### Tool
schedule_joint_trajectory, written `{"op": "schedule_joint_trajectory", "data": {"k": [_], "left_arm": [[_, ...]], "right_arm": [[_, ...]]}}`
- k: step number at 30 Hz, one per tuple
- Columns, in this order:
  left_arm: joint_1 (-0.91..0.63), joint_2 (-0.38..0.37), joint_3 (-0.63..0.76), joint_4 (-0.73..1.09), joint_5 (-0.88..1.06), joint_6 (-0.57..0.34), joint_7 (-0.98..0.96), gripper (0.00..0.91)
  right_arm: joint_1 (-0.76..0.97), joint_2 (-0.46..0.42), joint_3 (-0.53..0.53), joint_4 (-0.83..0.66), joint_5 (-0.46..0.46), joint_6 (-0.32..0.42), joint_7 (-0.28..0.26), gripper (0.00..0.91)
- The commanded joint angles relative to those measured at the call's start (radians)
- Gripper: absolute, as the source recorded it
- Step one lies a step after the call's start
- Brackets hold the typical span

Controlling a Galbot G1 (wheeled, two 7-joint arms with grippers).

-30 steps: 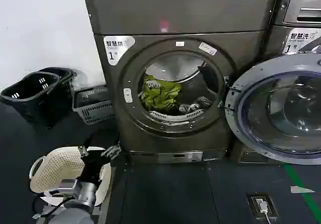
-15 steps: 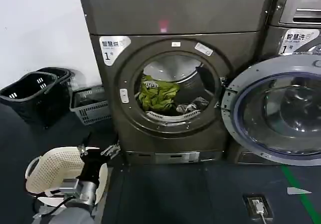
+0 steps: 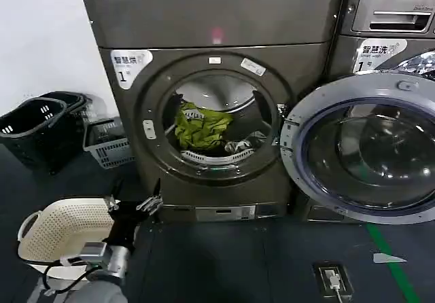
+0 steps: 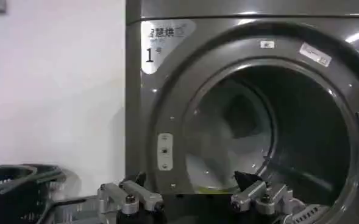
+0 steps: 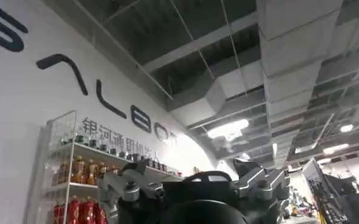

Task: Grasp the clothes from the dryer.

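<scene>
Left pincer [image 3: 134,204] wide open, empty, low before the dryer [image 3: 217,99].

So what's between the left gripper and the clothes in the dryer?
In the head view, the dryer's front panel and porthole rim separate the left gripper from the clothes.

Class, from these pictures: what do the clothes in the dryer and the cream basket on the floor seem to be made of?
The clothes: soft woven or knit fabric, matte, judging by the crumpled folds.
The basket: probably moulded plastic, with a rigid cream wall pierced by rows of small holes.
The dryer: likely painted metal with a dull bronze-grey sheen.
</scene>
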Motion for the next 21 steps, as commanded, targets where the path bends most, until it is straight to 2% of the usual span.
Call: {"op": "schedule_joint_trajectory", "data": {"k": [1, 21], "left_arm": [[0.001, 0.0, 0.0, -0.003, 0.001, 0.001, 0.0, 0.907], [-0.005, 0.001, 0.001, 0.003, -0.007, 0.005, 0.002, 0.907]], "right_arm": [[0.0, 0.0, 0.001, 0.001, 0.0, 0.001, -0.001, 0.907], [0.01, -0.001, -0.014, 0.014, 0.005, 0.007, -0.001, 0.907]]}}
